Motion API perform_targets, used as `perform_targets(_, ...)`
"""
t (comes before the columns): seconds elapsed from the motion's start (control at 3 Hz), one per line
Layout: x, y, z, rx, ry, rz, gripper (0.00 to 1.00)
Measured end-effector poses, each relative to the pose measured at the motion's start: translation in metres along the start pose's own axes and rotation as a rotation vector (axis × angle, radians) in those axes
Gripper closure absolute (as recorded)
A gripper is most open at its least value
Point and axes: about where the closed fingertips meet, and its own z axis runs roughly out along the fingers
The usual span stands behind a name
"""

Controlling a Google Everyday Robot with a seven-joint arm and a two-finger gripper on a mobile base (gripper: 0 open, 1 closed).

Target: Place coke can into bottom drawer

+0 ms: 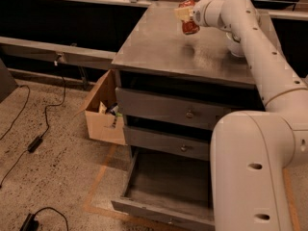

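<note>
The red coke can (pixel 190 27) hangs tilted in my gripper (pixel 185 14), lifted a little above the grey cabinet top (pixel 163 47) near its back edge. The gripper's fingers are shut on the can's upper part, so only the can's top and lower half show. The bottom drawer (pixel 163 191) is pulled open below, a wide shallow grey tray with a flat front panel. My white arm reaches from the lower right across the cabinet to the can.
Two upper drawers with round knobs (pixel 190 114) are closed. An open cardboard box (pixel 102 114) with items stands left of the cabinet. Black cables (pixel 36 141) lie on the speckled floor. A white bowl (pixel 234 46) sits behind my arm.
</note>
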Motion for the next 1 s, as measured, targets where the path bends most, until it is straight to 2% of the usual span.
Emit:
perform_targets(0.33,-0.018,0.043,-0.031,-0.189,-0.072,0.031,1.0)
perform_targets(0.67,-0.033,0.089,-0.068,-0.364,-0.144,0.057,1.0)
perform_targets(1.0,-0.03,0.118,-0.102,-0.463,-0.192,0.032,1.0)
